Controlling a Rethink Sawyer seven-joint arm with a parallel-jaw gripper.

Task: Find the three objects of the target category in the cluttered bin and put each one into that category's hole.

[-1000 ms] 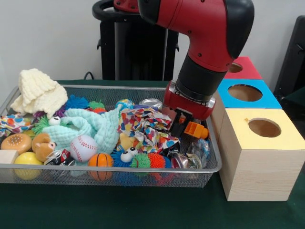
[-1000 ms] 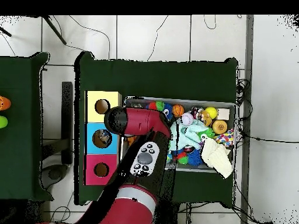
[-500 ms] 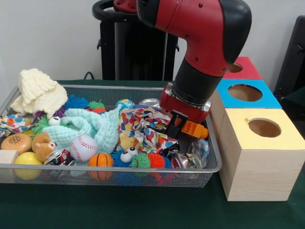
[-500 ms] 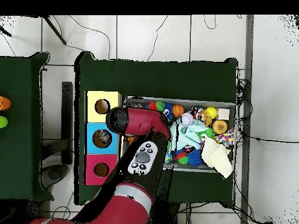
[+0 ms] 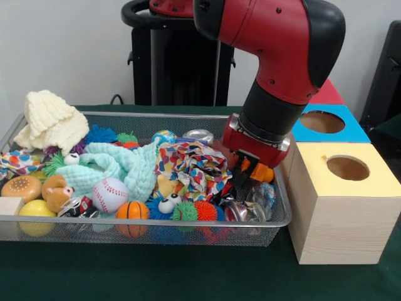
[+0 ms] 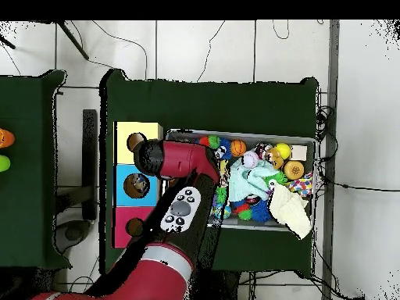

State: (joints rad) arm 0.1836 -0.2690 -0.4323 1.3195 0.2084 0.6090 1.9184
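One gripper (image 5: 245,177) hangs low in the wire bin (image 5: 276,221) beside an orange toy (image 5: 259,170); grip state unclear.

boxes with a hole: 3 – yellow box (image 5: 341,210), blue box (image 5: 326,125), red box (image 5: 326,91) | wire bin (image 5: 144,227): 1 | baseballs (image 5: 109,194): 1 | small basketballs (image 5: 132,211): 1 | yellow balls (image 5: 36,209): 1 | cream knitted hats (image 5: 51,120): 1 | cans (image 5: 199,135): at least 2 showing

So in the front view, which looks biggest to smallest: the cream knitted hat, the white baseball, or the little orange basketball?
1. Cream knitted hat, clearly largest.
2. White baseball with red stitching.
3. Small orange basketball, though the bin's rim hides part of it.
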